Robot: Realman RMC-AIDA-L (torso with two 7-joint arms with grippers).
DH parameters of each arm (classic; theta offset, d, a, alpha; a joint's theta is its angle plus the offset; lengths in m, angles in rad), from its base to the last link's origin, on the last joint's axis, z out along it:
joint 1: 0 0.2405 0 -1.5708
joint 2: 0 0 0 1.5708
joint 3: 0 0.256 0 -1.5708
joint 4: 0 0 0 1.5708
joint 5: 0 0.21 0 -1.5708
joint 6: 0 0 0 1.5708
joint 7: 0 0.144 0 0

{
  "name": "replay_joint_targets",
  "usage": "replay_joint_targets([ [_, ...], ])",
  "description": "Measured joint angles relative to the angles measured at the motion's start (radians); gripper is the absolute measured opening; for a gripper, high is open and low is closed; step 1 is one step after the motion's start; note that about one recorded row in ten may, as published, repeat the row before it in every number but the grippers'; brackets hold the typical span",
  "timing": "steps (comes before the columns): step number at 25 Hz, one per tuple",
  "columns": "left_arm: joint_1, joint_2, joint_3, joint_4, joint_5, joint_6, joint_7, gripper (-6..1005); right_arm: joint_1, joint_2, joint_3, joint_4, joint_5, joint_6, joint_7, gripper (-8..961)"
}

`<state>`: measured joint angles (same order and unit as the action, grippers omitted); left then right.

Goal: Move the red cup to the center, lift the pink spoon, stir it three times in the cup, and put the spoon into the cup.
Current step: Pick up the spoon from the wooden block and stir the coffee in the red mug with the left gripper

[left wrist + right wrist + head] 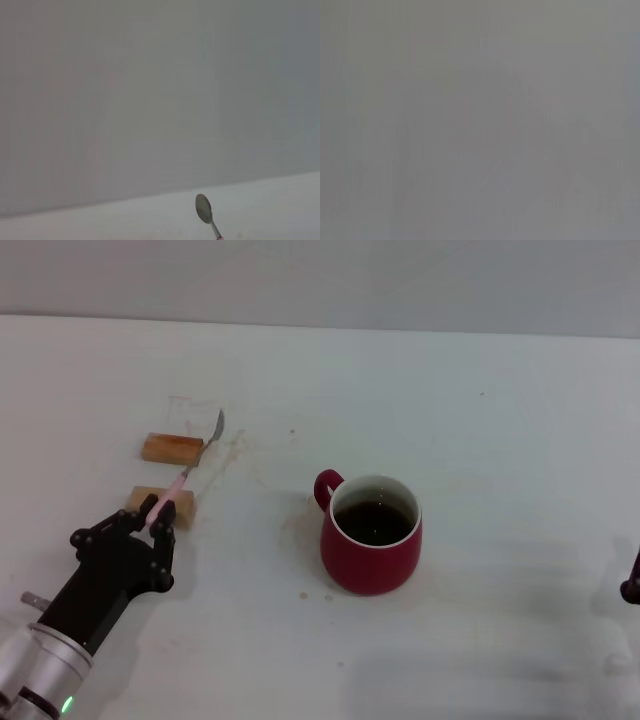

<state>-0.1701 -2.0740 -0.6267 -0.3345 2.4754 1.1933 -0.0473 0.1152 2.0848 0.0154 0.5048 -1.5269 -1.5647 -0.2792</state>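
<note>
The red cup [370, 536] stands near the middle of the white table [480, 420], handle toward the back left, with dark liquid inside. The pink spoon [185, 478] slants up and away from my left gripper [157, 519], which is shut on the end of its pink handle at the lower left. Its grey bowl [217, 427] points toward the back of the table. In the left wrist view the spoon's bowl [203, 208] and neck show, against the white table. Only a dark sliver of my right gripper [631, 586] shows at the far right edge, well away from the cup.
Two tan wooden blocks lie at the left: one [172, 448] farther back, the other [166, 502] just beyond my left gripper, under the spoon's handle. Faint stains mark the tabletop around the cup. The right wrist view shows only plain grey.
</note>
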Motion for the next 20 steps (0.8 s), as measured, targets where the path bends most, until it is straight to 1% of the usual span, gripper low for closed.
replay_joint_targets([
  [1,0.0,0.002,0.006,0.0,0.003,0.039,0.011,138,0.0,0.0,0.0,0.0,0.0,0.003,0.0,0],
  [2,0.0,0.002,0.006,0.0,0.003,0.039,0.011,138,0.001,0.001,0.0,0.0,0.0,0.006,0.0,0],
  [6,0.001,0.007,0.016,0.0,0.005,0.106,0.016,138,0.001,0.001,0.0,0.0,0.0,0.008,0.0,0],
  [9,-0.008,0.013,0.021,-0.001,0.006,0.116,0.016,138,-0.001,0.001,0.001,-0.001,0.0,0.008,0.0,0],
  [12,-0.03,0.022,0.022,0.002,0.008,0.098,0.009,138,-0.003,0.001,0.001,-0.002,0.001,0.008,0.0,0],
  [15,-0.053,0.042,0.015,-0.005,0.007,0.072,-0.005,138,-0.004,0.001,0.0,-0.002,0.001,0.006,0.0,0],
  [16,-0.074,0.06,-0.006,-0.021,0.005,0.028,-0.035,138,-0.004,0.001,0.0,-0.002,0.001,0.005,0.0,1],
  [17,-0.074,0.06,-0.006,-0.021,0.005,0.028,-0.035,138,-0.004,0.001,0.0,-0.002,0.001,0.005,0.0,1],
  [20,-0.103,0.086,-0.058,-0.056,0.008,-0.065,-0.061,138,-0.004,0.0,0.0,-0.002,0.001,0.002,0.0,1],
])
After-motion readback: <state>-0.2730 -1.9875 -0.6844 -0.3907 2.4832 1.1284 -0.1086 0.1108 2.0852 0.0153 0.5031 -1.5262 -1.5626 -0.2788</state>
